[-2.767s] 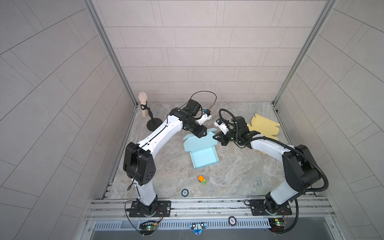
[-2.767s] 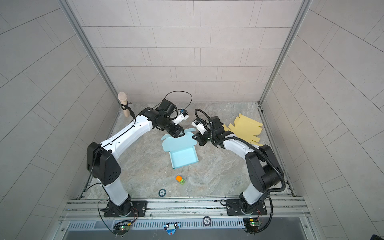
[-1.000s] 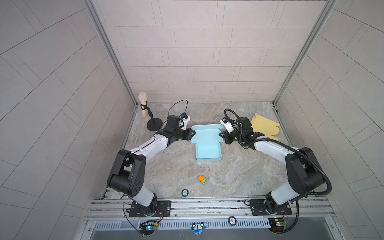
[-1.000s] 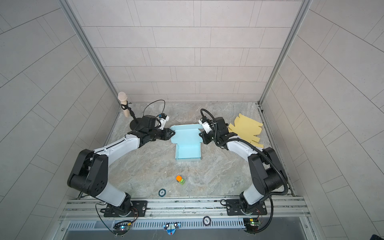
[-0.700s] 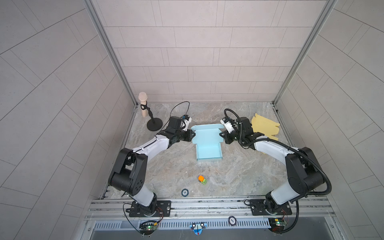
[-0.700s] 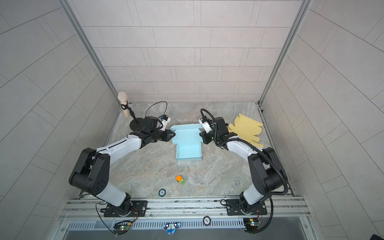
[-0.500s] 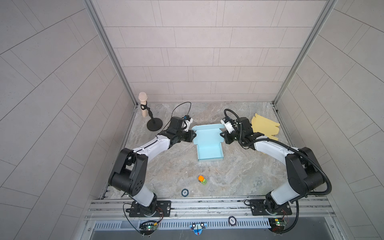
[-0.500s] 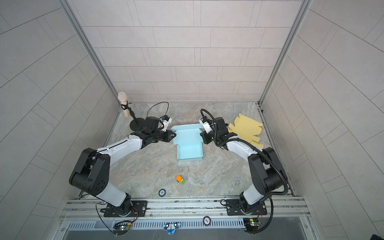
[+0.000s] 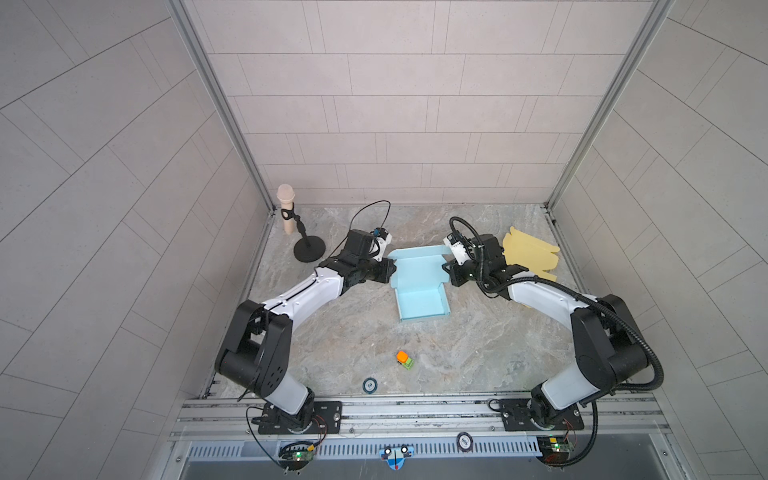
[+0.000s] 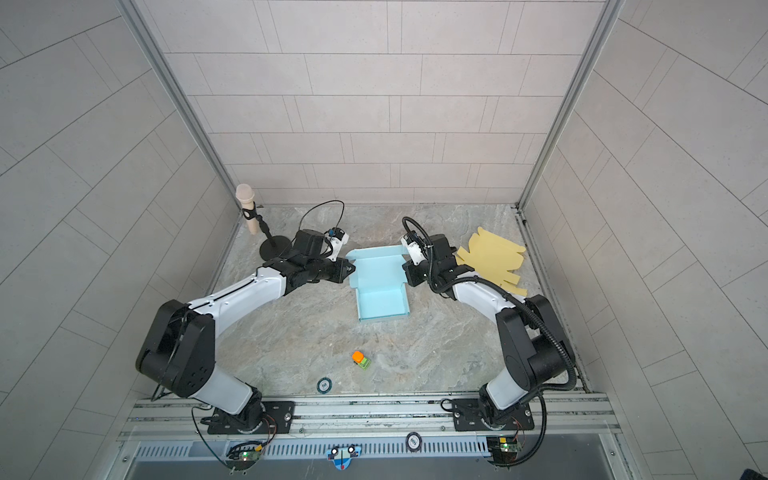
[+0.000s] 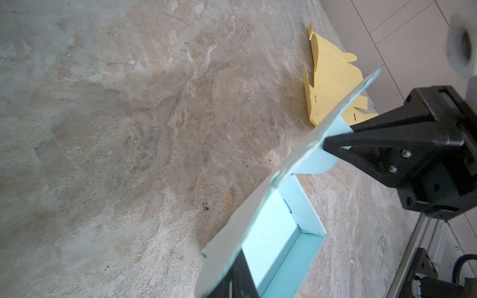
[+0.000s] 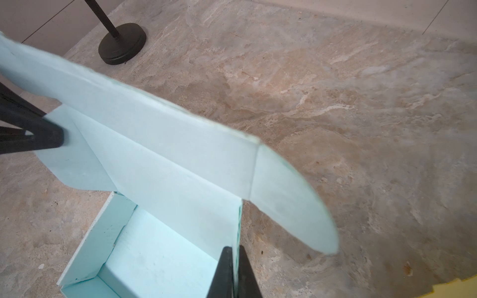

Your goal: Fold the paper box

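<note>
Both top views: arms reach low inward, left gripper (image 9: 390,272) and right gripper (image 9: 447,274) each pinching a side of the light-blue paper box (image 9: 420,293) mid-table; a flat yellow cardboard cutout (image 9: 530,252) lies just beyond the right gripper.

Left arm (image 9: 307,291), right arm (image 9: 544,297): white shells, black joints. Right gripper (image 9: 448,272): black triangular fingers (image 11: 387,144), screws. Black corrugated cable (image 9: 642,338).

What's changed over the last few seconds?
The left arm drew back from above the box to its left side, and the left gripper closed on the edge there. The box turned straight and slid slightly toward the back wall. The right gripper stayed shut on the box's right edge. The yellow sheet, toy and mic stand did not move.
</note>
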You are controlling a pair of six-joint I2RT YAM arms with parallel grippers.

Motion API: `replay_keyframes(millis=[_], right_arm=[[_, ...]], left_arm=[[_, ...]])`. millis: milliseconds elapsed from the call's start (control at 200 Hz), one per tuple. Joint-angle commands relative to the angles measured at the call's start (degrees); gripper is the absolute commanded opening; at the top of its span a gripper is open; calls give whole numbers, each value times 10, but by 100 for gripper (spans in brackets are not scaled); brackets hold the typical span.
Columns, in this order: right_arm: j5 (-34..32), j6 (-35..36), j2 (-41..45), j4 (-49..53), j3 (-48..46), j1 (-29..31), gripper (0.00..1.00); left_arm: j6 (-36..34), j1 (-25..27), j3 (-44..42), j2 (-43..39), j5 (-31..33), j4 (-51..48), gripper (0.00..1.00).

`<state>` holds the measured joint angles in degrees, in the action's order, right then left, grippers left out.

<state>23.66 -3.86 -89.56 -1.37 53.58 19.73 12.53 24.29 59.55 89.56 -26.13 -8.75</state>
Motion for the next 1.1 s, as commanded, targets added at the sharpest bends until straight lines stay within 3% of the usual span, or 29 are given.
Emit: replay_keyframes(millis=[0, 255, 696, 1096], right_arm=[[-13, 3, 18, 18, 11, -2, 12], [-12, -1, 29, 22, 8, -2, 16], [2, -3, 31, 23, 7, -1, 3], [-42, -53, -10, 39, 81, 38, 10]], left_arm=[[-23, 8, 22, -20, 19, -22, 6], [-35, 9, 22, -23, 20, -32, 6], [-40, 10, 23, -28, 24, -36, 6], [29, 10, 45, -2, 64, 54, 7]])
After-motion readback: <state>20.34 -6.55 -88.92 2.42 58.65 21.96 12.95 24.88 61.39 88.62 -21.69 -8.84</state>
